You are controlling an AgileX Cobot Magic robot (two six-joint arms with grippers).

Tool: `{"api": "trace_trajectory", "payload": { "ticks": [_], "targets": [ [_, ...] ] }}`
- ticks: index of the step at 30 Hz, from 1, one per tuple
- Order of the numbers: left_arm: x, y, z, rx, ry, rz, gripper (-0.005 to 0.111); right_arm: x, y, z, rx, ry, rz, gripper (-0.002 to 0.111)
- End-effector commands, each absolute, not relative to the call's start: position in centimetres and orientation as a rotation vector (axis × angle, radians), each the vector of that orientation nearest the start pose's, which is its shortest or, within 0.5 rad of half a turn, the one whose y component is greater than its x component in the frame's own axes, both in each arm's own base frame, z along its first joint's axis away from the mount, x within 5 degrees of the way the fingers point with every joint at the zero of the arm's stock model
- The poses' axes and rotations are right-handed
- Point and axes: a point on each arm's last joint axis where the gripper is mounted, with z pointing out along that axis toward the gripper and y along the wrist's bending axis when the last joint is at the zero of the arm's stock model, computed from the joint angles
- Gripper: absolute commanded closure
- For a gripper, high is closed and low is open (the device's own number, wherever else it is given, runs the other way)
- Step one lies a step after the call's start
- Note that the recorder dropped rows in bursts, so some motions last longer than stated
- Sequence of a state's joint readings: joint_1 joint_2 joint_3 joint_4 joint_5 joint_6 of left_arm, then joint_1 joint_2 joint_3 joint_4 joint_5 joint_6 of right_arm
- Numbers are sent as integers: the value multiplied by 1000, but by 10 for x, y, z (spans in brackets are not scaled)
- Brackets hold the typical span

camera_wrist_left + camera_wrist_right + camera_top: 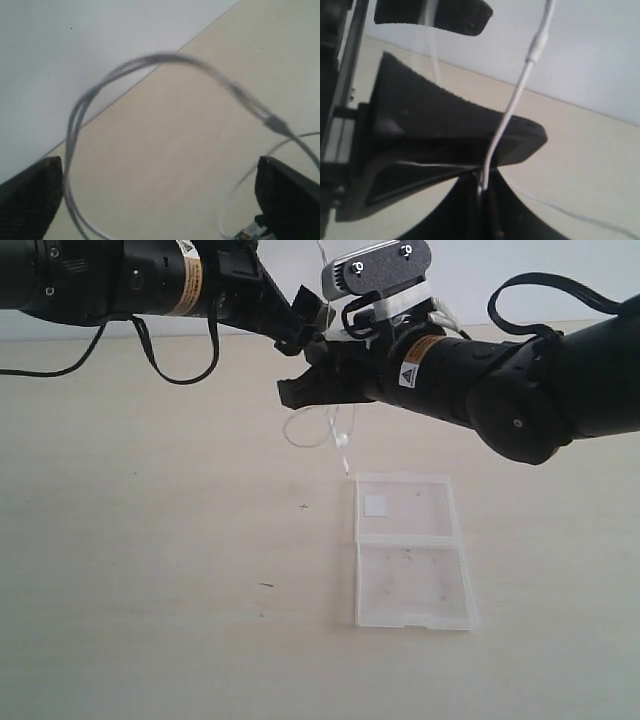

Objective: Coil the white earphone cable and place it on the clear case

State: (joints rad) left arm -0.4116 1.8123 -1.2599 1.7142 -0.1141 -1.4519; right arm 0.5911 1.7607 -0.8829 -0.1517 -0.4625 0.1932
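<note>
So the right gripper is pinching the white earphone cable, jaws pressed together, loops dangling just below them. On the left gripper the jaws are gaping around a loop, gripping nothing. The clear case is sitting empty below; placing's left, I reckon.

The left arm and right arm are finished in glossy black, each ringed by an orange band bearing a warning-triangle label and trailed by black cables, while a grey two-screw bracket is mounted above the black right gripper, whose fingers are ribbed.
</note>
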Motion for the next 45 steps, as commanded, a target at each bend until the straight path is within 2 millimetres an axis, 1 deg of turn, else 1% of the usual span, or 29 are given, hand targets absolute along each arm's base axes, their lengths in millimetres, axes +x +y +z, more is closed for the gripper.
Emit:
{"api": "trace_trajectory", "payload": {
  "ticks": [1,4,11,17,24,32,38,42,45],
  "targets": [
    [377,-180,246,806,1918,-201,1,302,213,227,-530,1705,547,108],
    [377,-180,247,805,1914,-201,1,302,212,223,-551,1735,523,108],
    [373,-178,262,796,1879,-200,1,303,210,218,-564,1787,490,108],
    [370,-177,269,792,1863,-201,2,302,209,215,-576,1818,474,108],
    [370,-177,269,792,1863,-201,2,302,208,213,-576,1836,466,108],
    [367,-176,278,787,1842,-208,2,305,202,211,-560,1866,368,108],
    [365,-178,279,804,1838,-233,2,314,187,210,-493,1894,343,108],
    [365,-178,279,805,1838,-235,2,314,187,210,-493,1894,343,108],
    [361,-182,280,850,1824,-293,2,315,187,211,-485,1875,345,108]
  ]
}}
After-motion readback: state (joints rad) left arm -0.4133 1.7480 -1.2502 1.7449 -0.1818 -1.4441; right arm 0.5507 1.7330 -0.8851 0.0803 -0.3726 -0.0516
